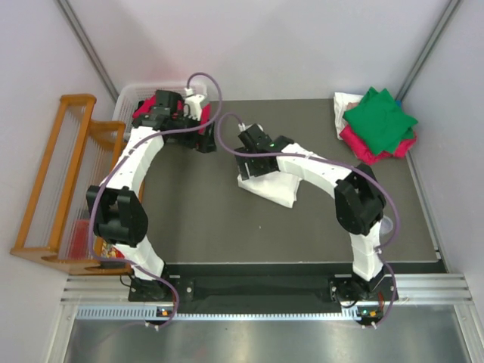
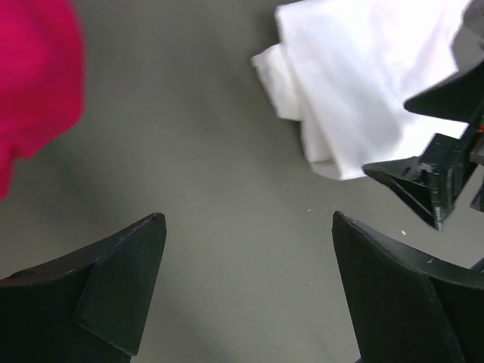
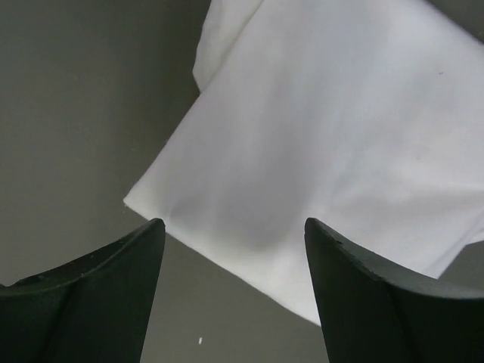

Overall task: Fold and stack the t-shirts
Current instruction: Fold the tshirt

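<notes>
A folded white t-shirt (image 1: pixel 272 190) lies mid-table, and it fills the upper part of the right wrist view (image 3: pixel 333 128). My right gripper (image 1: pixel 251 165) hovers over its back left edge, open, with nothing between its fingers (image 3: pixel 234 223). My left gripper (image 1: pixel 203 138) is open over bare mat (image 2: pixel 248 218) at the back left. A crimson-pink t-shirt (image 2: pixel 34 76) lies by it (image 1: pixel 144 113); the white shirt (image 2: pixel 363 83) and the right gripper's fingers (image 2: pixel 423 181) show at the right of that view. At the back right, a green t-shirt (image 1: pixel 378 117) tops a pile on crimson (image 1: pixel 361 144) and white (image 1: pixel 344 104) ones.
A white slotted basket (image 1: pixel 132 94) stands at the back left corner, under the left arm. A wooden rack (image 1: pixel 57 181) stands off the table's left side. The dark mat (image 1: pixel 197 219) ends at a metal rail near the arm bases.
</notes>
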Tool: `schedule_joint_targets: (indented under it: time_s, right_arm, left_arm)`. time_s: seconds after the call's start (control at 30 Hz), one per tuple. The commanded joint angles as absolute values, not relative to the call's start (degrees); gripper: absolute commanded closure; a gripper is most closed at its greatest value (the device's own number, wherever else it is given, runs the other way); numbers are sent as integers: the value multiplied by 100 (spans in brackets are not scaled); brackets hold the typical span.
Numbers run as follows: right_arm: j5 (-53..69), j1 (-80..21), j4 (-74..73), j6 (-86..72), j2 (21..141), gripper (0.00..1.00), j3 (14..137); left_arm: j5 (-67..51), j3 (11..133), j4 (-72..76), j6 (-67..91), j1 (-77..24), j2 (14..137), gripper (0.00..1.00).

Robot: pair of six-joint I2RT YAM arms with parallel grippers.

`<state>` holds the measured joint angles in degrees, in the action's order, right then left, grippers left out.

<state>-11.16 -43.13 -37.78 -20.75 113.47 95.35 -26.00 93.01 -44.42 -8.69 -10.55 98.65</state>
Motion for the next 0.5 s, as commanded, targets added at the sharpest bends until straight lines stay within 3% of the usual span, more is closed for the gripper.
schedule_joint_targets:
  time_s: [0.0,0.47]
  right_arm:
    - [-923,-4368,-3762,-2197,11487,27,9686]
    - [-739,-4473,-3358,-2303,12049,30,8789]
  left_arm:
    - [-3023,9088,-4395,-809,-756,9501,5]
    - [-3225,9210,-4271,-721,-677,9571,5]
